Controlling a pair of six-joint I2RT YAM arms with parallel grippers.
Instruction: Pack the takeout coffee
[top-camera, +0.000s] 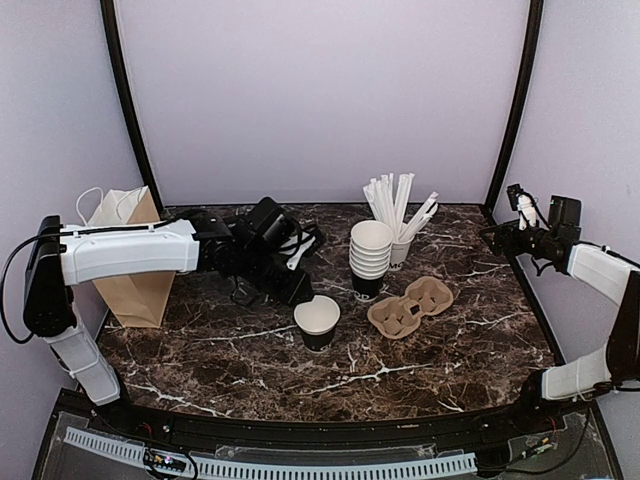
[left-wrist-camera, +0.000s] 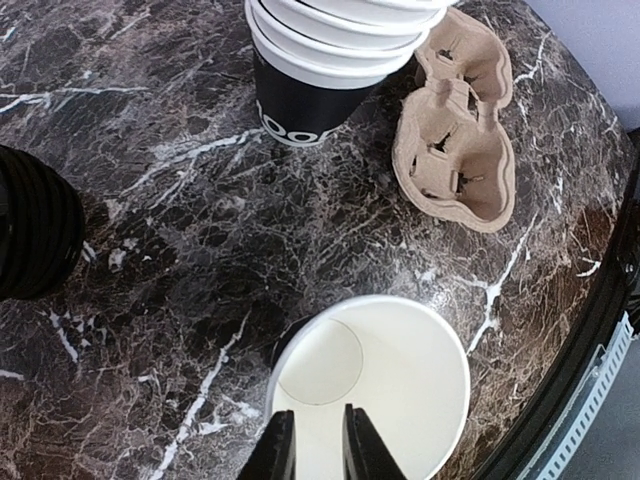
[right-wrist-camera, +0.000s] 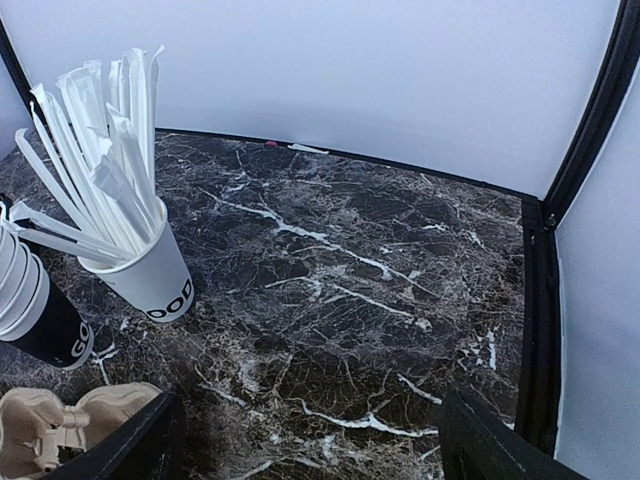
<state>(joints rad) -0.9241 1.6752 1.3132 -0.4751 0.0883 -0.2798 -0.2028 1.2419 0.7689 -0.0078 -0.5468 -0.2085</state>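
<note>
No lidded black coffee cup shows in any view. A single lidless black cup with a white inside (top-camera: 317, 320) stands on the marble table in front of the left arm. My left gripper (top-camera: 303, 296) is at its far left rim. In the left wrist view the cup (left-wrist-camera: 400, 380) fills the lower frame. The left gripper (left-wrist-camera: 318, 442) has its jaws a narrow gap apart, one finger over the rim and one over the inside. My right gripper (top-camera: 497, 237) hangs open and empty over the back right of the table, its jaws wide apart in the right wrist view (right-wrist-camera: 300, 445).
A pile of lidless white cups in a black one (top-camera: 370, 255) (left-wrist-camera: 320, 60) stands mid-table. Behind it is a white cup of wrapped straws (top-camera: 400, 235) (right-wrist-camera: 145, 275). A brown pulp carrier (top-camera: 410, 305) (left-wrist-camera: 455, 140) lies to the right. A brown paper bag (top-camera: 130, 270) stands at the left. A black ribbed object (left-wrist-camera: 30, 235) is by the left gripper.
</note>
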